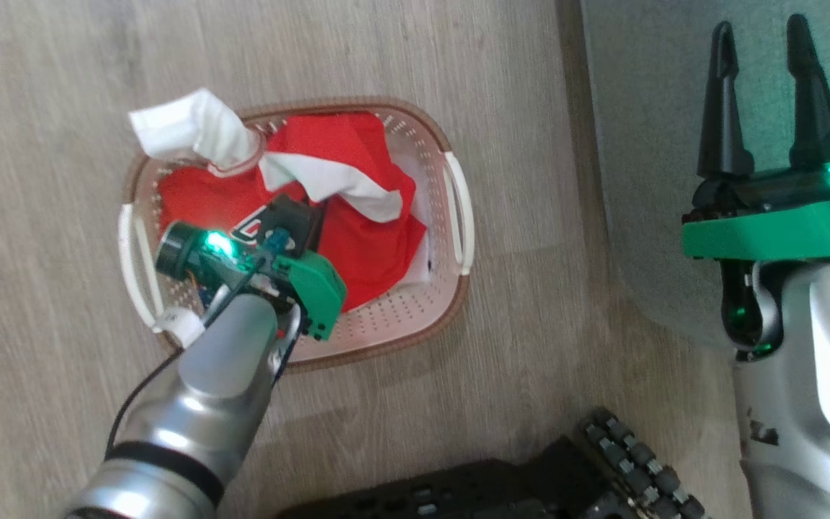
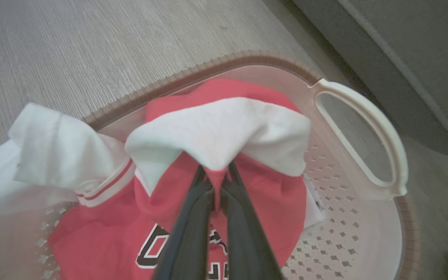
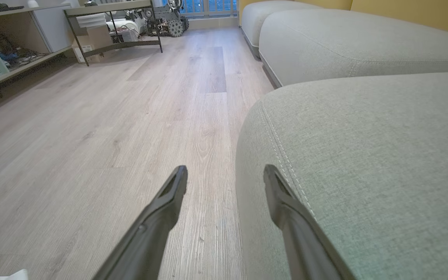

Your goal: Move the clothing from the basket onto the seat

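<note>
In the head view, the left gripper (image 1: 296, 223) reached into the basket (image 1: 458, 216), its fingertips hidden. The seat (image 1: 638, 108) lay to the right, nearer the right gripper (image 1: 761, 43). In the left wrist view, the jaws were pinched on a red fold of the white-trimmed garment on top of the jersey (image 2: 161, 194); the shorts were hard to make out. In the right wrist view, the fingers stood apart and empty at the seat's edge.
</note>
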Robot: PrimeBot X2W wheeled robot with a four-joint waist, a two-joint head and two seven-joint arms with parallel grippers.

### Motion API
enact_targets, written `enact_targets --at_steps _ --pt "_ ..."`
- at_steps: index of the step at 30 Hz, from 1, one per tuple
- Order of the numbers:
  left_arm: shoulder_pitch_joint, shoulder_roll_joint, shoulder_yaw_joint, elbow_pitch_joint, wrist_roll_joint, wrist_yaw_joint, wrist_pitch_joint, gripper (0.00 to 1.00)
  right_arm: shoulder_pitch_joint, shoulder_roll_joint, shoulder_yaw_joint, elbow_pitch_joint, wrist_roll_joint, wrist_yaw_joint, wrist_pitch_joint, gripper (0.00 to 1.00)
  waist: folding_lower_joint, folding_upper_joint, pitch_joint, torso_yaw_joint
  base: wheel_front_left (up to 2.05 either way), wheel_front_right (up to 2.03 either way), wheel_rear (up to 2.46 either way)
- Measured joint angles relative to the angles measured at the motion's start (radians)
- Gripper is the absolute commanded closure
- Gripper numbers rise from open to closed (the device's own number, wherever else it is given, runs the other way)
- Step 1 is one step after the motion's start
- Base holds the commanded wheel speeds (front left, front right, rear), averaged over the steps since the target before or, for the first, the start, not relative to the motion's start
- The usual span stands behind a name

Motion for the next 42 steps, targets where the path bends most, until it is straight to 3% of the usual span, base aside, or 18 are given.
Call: enact_targets --at_steps 13,25,34,42 --pt "0.161 0.000 0.051 -0.201 -0.059 -0.039 0.000 1.00 0.098 0.000 -0.005 0.081 -0.038 0.000 0.000 0.00 0.0000 0.0000 -0.225 0.051 0.00 0.00 0.00" --pt "0.301 0.000 0.059 -0.272 -0.105 -0.056 0.000 1.00 0.307 0.000 -0.015 0.160 -0.040 0.000 0.000 0.00 -0.0001 0.0001 -0.546 0.107 0.00 0.00 0.00" --pt "0.309 0.001 0.058 -0.334 -0.123 -0.066 0.003 1.00 0.414 0.001 0.014 0.181 -0.040 0.000 0.000 0.00 -0.0001 0.0001 -0.752 0.140 0.00 0.00 0.00" --pt "0.203 0.000 0.035 -0.407 -0.123 -0.083 0.055 1.00 0.411 0.001 0.082 0.195 -0.040 0.000 0.000 0.00 -0.0001 0.0001 -0.827 0.156 0.00 0.00 0.00"
